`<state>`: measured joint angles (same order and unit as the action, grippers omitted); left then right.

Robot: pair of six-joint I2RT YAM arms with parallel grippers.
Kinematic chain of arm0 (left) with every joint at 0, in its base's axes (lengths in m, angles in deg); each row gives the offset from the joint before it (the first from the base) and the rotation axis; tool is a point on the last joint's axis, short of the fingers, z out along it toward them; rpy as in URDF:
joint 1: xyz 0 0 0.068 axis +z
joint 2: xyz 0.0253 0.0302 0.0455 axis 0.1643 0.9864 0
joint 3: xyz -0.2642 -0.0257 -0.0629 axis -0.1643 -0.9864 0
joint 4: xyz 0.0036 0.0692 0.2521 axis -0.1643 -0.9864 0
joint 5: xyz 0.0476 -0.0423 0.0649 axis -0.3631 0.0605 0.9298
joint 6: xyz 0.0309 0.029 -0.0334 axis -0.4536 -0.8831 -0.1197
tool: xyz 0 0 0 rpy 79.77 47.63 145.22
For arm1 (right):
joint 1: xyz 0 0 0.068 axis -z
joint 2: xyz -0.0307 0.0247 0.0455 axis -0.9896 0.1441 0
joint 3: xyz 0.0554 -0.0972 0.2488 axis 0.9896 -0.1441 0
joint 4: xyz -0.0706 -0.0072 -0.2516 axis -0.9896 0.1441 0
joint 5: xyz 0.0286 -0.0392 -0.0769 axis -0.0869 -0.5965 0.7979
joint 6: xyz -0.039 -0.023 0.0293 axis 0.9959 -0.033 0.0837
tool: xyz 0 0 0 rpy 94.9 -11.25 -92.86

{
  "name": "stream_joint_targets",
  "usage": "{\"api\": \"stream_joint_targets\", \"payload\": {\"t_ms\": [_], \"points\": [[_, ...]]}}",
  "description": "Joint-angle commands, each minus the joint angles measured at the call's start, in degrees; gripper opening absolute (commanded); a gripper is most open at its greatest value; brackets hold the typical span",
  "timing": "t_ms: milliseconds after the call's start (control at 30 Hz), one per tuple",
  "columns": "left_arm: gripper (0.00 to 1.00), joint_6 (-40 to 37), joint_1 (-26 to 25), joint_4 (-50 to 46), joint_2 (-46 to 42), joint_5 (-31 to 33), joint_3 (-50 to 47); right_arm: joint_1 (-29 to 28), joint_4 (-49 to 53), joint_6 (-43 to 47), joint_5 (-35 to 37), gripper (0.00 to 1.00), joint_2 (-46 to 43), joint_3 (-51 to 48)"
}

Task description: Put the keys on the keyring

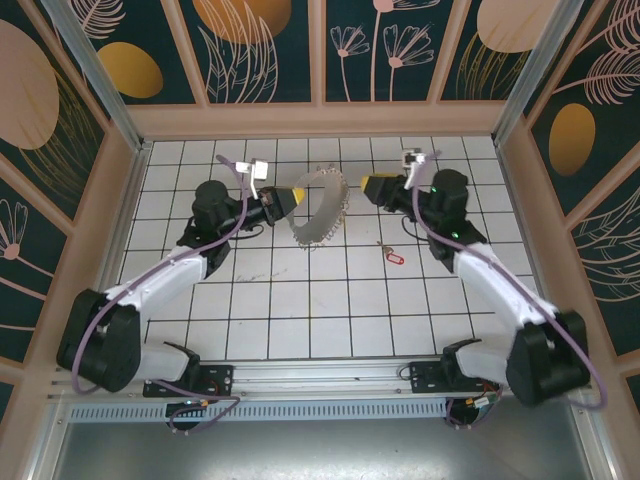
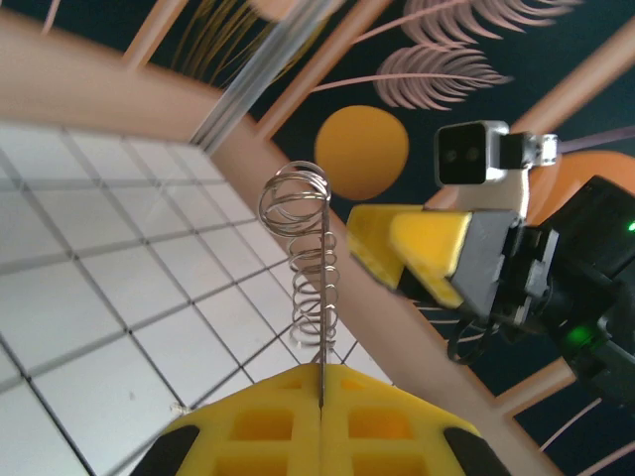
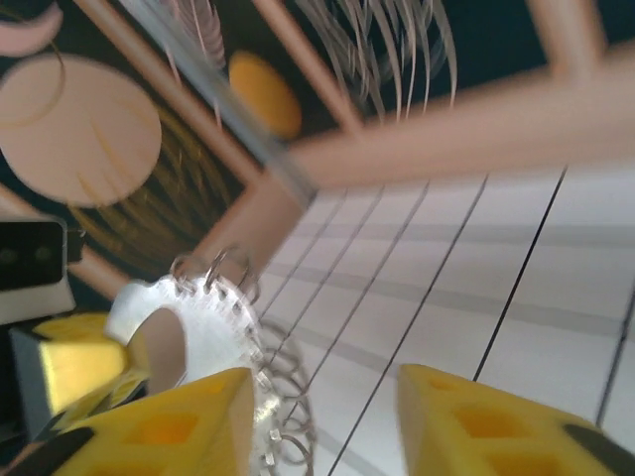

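Note:
My left gripper [image 1: 287, 203] is shut on the rim of the keyring [image 1: 333, 207], a wide pale hoop fringed with small metal rings, and holds it upright above the table. In the left wrist view the keyring [image 2: 314, 260] stands edge-on out of the shut yellow jaws [image 2: 322, 385]. My right gripper [image 1: 366, 186] is open just to the right of the hoop. In the right wrist view its left finger [image 3: 189, 421] stands in front of the keyring [image 3: 213, 322], and nothing sits between the fingers. One of the keys, with a red tag [image 1: 393, 256], lies on the white tiles below the right gripper.
The white tiled table [image 1: 320, 310] is fenced by tan wooden walls [image 1: 320, 120] at the back and on both sides. Both arms reach to the back middle of the table. The right gripper's yellow fingers [image 2: 412, 248] show close behind the hoop in the left wrist view.

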<state>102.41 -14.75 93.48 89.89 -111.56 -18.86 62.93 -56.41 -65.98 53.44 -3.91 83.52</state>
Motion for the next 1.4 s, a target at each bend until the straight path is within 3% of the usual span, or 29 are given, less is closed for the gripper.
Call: {"api": "stream_joint_targets", "payload": {"t_ms": [0, 100, 200, 267, 400, 500, 633, 733, 833, 1100, 1367], "points": [[0.00, -20.78, 0.30, -4.59, -5.10, -4.15, 4.24, 0.01, -5.78, 7.98, 13.82, 0.62, -7.15, -5.90], [0.00, -35.85, 0.30, -15.46, -8.29, -0.11, 6.21, 0.24, -12.04, 12.84, 13.94, 0.58, -10.98, -11.08], [0.00, -42.09, 0.30, -21.14, -9.67, -0.86, 9.86, -0.04, -10.30, 20.00, 6.75, 0.52, -12.38, -11.22], [0.00, -45.45, 0.30, -27.13, -9.42, -3.41, 14.18, -1.51, -8.33, 23.00, 6.96, 0.43, -12.70, -10.55], [0.00, -48.40, 0.26, -38.14, -7.41, -6.25, 21.57, -8.62, -10.46, 33.57, 12.09, 0.38, -13.97, -12.95], [0.00, -49.09, 0.30, -44.59, -5.76, -4.90, 26.02, -14.61, -17.11, 43.05, 16.84, 0.36, -14.70, -17.94], [0.00, -47.55, 0.28, -53.41, -2.95, -2.23, 33.19, -18.75, -24.54, 45.87, 22.52, 0.29, -13.07, -22.24], [0.00, -47.52, 0.35, -68.13, 3.53, 2.81, 43.98, -22.30, -25.21, 48.86, 28.88, 0.29, -10.18, -22.43], [0.00, -46.91, -0.06, -80.50, 10.23, 4.42, 55.20, -23.14, -29.60, 49.28, 29.73, 0.29, -8.45, -23.81], [0.00, -46.47, -0.92, -75.84, 8.45, -0.29, 54.49, -24.74, -31.88, 50.06, 21.72, 0.30, -5.37, -22.27], [0.00, -46.23, -0.93, -75.82, 8.18, -3.79, 54.51, -27.67, -36.53, 50.01, 20.24, 0.16, -1.72, -21.72]]}}
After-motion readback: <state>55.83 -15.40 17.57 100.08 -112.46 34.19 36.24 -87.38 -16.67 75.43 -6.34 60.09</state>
